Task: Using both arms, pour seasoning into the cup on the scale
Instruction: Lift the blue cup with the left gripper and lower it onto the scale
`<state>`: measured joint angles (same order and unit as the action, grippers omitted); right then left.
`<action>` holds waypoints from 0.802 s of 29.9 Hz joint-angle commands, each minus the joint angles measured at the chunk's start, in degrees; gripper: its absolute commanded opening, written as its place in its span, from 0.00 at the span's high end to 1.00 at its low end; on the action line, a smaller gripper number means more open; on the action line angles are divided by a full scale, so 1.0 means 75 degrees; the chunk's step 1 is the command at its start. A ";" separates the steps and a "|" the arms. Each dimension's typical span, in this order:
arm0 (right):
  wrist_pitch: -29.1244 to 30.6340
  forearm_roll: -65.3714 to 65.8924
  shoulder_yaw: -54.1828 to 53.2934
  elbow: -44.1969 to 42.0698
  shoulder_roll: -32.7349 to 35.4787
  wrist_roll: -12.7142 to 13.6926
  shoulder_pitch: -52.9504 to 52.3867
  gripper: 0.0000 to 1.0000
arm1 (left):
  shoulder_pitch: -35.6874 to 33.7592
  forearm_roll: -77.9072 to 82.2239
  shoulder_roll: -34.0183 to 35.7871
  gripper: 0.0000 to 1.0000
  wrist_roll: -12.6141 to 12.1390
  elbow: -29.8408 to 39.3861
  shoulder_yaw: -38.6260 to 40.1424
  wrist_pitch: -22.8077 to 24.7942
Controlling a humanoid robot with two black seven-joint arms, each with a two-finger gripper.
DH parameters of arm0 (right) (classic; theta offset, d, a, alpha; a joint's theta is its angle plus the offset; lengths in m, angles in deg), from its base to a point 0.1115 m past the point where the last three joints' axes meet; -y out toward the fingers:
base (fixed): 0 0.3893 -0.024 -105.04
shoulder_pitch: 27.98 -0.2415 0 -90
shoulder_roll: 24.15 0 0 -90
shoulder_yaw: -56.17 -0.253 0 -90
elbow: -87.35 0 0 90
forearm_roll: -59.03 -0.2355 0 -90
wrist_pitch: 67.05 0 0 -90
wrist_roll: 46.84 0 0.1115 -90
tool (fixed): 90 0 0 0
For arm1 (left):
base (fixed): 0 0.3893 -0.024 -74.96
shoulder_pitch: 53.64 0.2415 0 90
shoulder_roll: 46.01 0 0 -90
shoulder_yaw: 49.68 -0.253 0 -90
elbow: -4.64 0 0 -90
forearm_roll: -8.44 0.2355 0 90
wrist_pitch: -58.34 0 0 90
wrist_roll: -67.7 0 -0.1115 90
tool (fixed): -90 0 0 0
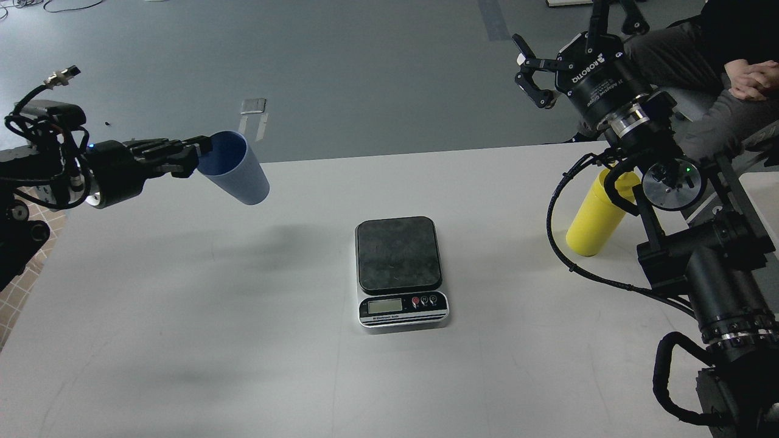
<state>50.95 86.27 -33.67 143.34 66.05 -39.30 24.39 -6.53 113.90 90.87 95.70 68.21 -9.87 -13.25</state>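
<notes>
Tilting in the air at the far left, the light blue cup (234, 168) is held by its rim in the left gripper (196, 153), whose fingers are clamped on it, its mouth turned toward the arm. The scale (399, 271) lies at the middle of the white table (182, 334), its dark platform bare. At the right the yellow seasoning bottle (593, 219) stands behind the right arm. The right gripper (528, 67) hangs above the far edge, fingers spread apart, holding nothing. A seated person's hands (751, 78) show at far right.

A robotics lab: a bare white table (182, 340) on a grey floor (341, 61), taped marks (254, 106) at eleven o'clock, loose cables (48, 5) beyond, a seated person (724, 73) watching at two o'clock.
</notes>
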 commanded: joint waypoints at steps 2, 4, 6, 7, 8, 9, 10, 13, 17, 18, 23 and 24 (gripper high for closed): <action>0.0000 -0.0011 -0.0011 0.0000 0.0033 0.0003 -0.0010 0.00 | -0.0478 0.0060 -0.0659 1.00 0.0000 0.0347 -0.0092 0.0521; 0.0000 -0.0012 -0.0011 0.0000 0.0033 -0.0009 -0.0010 0.00 | -0.0607 0.0060 -0.0870 1.00 0.0000 0.0347 -0.0209 0.0592; 0.0000 -0.0012 -0.0011 0.0000 0.0033 -0.0009 -0.0010 0.00 | -0.0807 0.0083 -0.1152 1.00 0.0000 0.0347 -0.0490 0.0616; 0.0000 -0.0012 -0.0011 0.0000 0.0033 -0.0009 -0.0022 0.00 | -0.0935 0.0106 -0.1304 1.00 0.0000 0.0359 -0.0747 0.0616; 0.0000 -0.0012 -0.0011 -0.0011 0.0033 -0.0009 -0.0034 0.00 | -0.1134 0.0153 -0.1433 1.00 0.0000 0.0347 -0.1016 0.0616; 0.0000 0.0000 -0.0011 -0.0012 0.0033 -0.0009 -0.0045 0.00 | -0.1240 0.0188 -0.1504 1.00 0.0000 0.0359 -0.1135 0.0616; 0.0000 0.0000 -0.0011 -0.0012 0.0033 -0.0009 -0.0045 0.00 | -0.1334 0.0200 -0.1574 1.00 0.0000 0.0359 -0.1264 0.0616; 0.0000 0.0000 -0.0057 -0.0035 0.0033 -0.0009 -0.0092 0.00 | -0.1814 0.0259 -0.1867 1.00 0.0000 0.0347 -0.1779 0.0628; 0.0000 0.0000 -0.0104 -0.0023 0.0021 -0.0009 -0.0116 0.00 | -0.2190 0.0271 -0.2313 1.00 0.0000 0.0254 -0.2272 0.0628; 0.0000 0.0000 -0.0116 -0.0023 0.0021 -0.0009 -0.0116 0.00 | -0.2237 0.0271 -0.2371 1.00 0.0000 0.0242 -0.2319 0.0628; 0.0000 0.0000 -0.0116 -0.0023 0.0033 -0.0009 -0.0127 0.00 | -0.2308 0.0329 -0.2642 1.00 0.0000 0.0218 -0.2566 0.0628; 0.0000 0.0000 -0.0116 -0.0023 0.0044 -0.0009 -0.0116 0.00 | -0.2308 0.0445 -0.2700 1.00 0.0000 0.0160 -0.2647 0.0628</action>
<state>50.95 86.27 -34.53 143.12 66.26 -39.37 23.44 -23.72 116.21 71.53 95.70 69.88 -28.64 -8.54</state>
